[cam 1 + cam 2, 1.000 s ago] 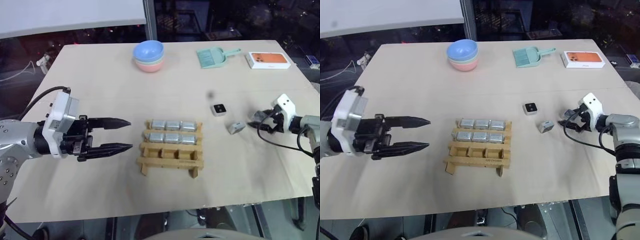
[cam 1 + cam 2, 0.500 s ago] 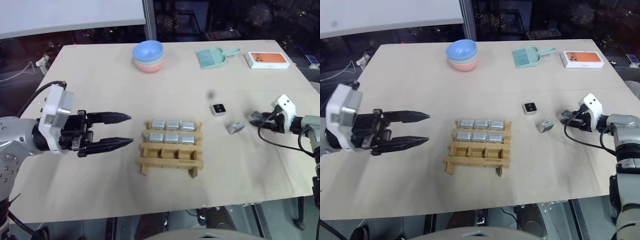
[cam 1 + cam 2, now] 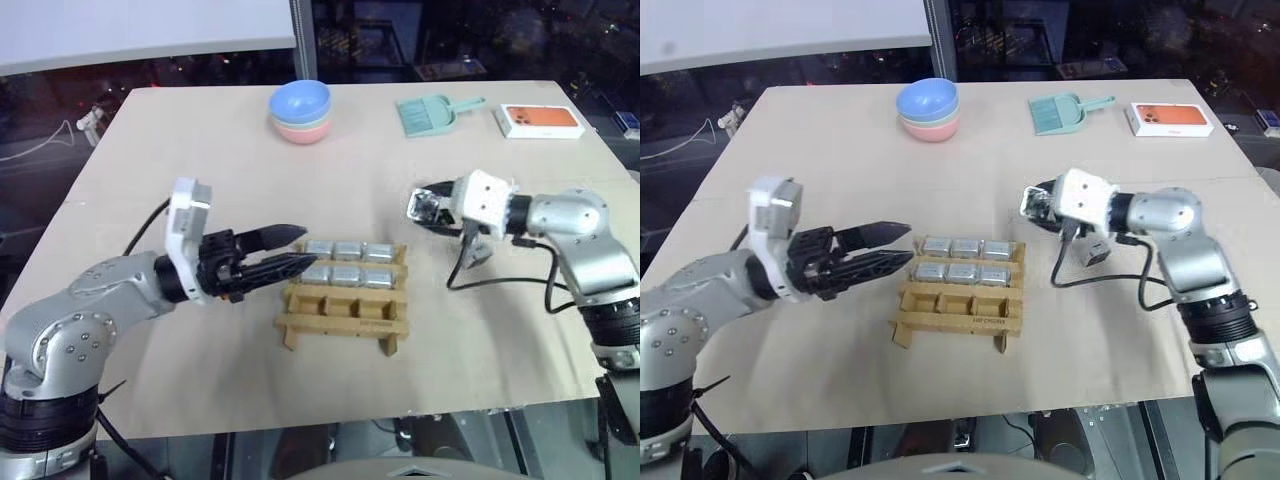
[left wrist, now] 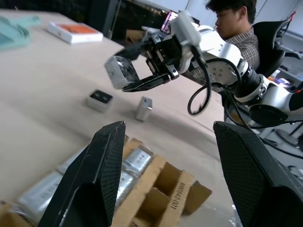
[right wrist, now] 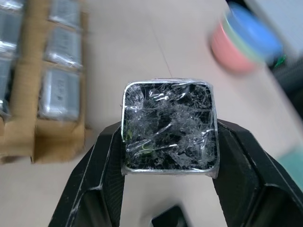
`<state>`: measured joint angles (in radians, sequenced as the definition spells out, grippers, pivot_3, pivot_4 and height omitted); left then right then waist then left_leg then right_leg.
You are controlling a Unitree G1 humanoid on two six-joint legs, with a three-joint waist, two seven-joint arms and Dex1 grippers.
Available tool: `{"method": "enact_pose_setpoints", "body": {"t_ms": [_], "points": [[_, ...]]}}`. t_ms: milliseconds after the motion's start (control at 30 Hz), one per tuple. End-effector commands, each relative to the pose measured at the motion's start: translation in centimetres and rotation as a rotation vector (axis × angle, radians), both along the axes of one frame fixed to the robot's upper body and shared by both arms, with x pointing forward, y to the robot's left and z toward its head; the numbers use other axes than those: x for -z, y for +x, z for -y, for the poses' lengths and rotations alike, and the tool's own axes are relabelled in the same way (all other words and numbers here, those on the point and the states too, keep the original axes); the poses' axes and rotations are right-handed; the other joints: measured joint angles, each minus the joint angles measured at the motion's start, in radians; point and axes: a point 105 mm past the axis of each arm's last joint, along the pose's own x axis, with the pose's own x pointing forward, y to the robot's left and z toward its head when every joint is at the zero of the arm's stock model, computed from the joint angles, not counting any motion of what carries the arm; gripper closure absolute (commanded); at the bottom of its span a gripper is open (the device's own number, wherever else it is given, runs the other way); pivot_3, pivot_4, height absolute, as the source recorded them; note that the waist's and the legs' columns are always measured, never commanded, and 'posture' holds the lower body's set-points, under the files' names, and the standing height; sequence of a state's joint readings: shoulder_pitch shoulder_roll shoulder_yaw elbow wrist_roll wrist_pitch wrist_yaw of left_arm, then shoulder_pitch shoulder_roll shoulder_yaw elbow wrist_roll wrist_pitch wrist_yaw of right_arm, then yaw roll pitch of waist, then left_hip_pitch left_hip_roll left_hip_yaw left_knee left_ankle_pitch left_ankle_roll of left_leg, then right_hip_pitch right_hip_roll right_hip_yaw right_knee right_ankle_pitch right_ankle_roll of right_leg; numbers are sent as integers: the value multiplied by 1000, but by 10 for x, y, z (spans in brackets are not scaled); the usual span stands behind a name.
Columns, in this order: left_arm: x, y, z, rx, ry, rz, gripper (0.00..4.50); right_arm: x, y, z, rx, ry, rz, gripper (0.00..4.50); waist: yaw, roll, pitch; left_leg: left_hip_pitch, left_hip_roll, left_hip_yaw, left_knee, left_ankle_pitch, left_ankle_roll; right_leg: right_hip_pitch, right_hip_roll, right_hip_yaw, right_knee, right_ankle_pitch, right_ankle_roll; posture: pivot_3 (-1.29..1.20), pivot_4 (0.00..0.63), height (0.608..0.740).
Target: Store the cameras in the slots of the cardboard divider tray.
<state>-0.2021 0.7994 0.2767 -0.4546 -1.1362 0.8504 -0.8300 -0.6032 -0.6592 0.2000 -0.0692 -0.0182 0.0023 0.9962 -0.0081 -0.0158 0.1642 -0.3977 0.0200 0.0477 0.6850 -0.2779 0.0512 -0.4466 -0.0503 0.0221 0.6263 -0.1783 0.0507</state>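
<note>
a camera (image 5: 169, 126) wrapped in clear film sits pinched between the two fingers of the right claw (image 3: 428, 207), lifted off the table (image 3: 200, 170) just past the far right corner of the cardboard tray (image 3: 345, 297). the left claw (image 3: 288, 251) points level toward the tray's left side, fingers spread with nothing between them, tips at the tray's far left corner. the tray holds six cameras (image 3: 347, 251) in its two far rows (the near row of three slots is bare cardboard). one more camera (image 3: 476, 251) stands on the table just right of the tray, under the right arm's cable, and in the left wrist view another camera (image 4: 99, 99) lies lens-up on the table beside it. the bowls (image 3: 300, 110), dustpan (image 3: 428, 113) and orange box (image 3: 540, 119) sit well apart along the far edge. wide bare tabletop lies in front of the tray and to its left, up to the near edge.
</note>
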Motion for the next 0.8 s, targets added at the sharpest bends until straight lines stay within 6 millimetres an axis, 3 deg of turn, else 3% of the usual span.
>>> {"method": "enact_pose_setpoints", "body": {"t_ms": [33, 300, 667, 800], "points": [[5, 14, 5, -62, -4, -5, 1428, -13, -22, -33, -140, -58, 209, 2522, -2, 0, 0, 0, 0, 0, 0, 0, -1, 0, 0, 0, 0, 0, 0, 0, 150, 740], [13, 27, 22, -85, -18, -5, 1428, -10, -52, -78, -314, -89, 332, 2522, -4, -1, 0, 0, -1, 0, 0, 2, -4, 0, 0, 0, 0, 0, 0, 0, 150, 740], [17, 25, 26, -28, 2, -52, 1428, -10, -60, -90, -364, -83, 365, 2522, -4, -1, 0, 0, 0, -1, 0, 3, -4, 0, 0, 0, 0, -1, -2, 0, 150, 740], [20, 21, 27, -5, 6, -73, 2759, -10, -60, -89, -363, -85, 366, 2522, -4, -1, 0, 0, 0, -1, 0, 2, -3, 0, 0, 0, 0, -1, -2, 0, 150, 740]]}}
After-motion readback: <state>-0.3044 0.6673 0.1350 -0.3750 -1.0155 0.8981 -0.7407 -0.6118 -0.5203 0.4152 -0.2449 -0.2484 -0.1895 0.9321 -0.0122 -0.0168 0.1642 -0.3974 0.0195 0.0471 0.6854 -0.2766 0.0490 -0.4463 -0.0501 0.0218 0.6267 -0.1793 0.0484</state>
